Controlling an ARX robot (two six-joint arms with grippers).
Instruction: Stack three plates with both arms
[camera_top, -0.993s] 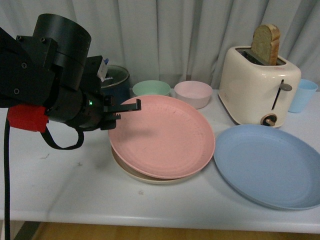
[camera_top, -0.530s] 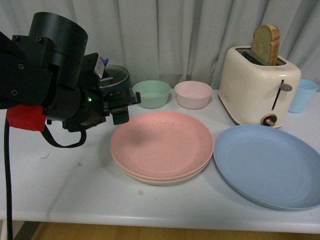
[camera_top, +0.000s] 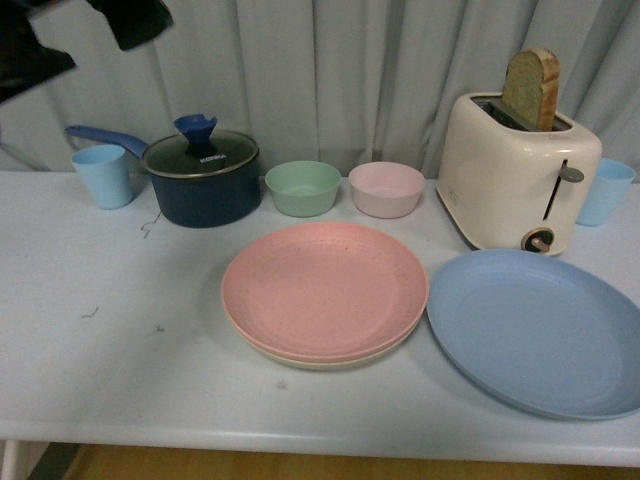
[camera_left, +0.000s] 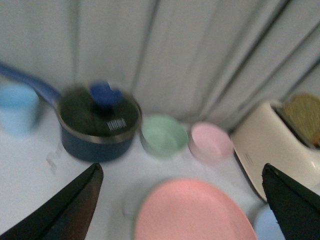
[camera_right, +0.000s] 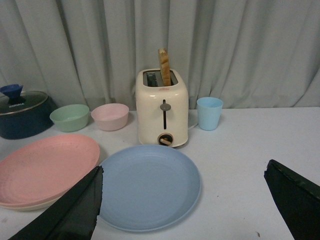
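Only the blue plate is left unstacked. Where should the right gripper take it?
Probably pinch the blue plate at its near right rim, coming in low from that side. It lies flat and shallow, so only the rim gives a lip; the pink plate crowds its left edge.

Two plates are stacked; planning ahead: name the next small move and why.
Probably lower the open right fingers to the rim of the light blue plate: it lies alone beside the pink plate, which already sits on the beige plate.

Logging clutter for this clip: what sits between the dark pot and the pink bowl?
A small green bowl stands between the pot and the pink bowl; the front view shows it plainly.
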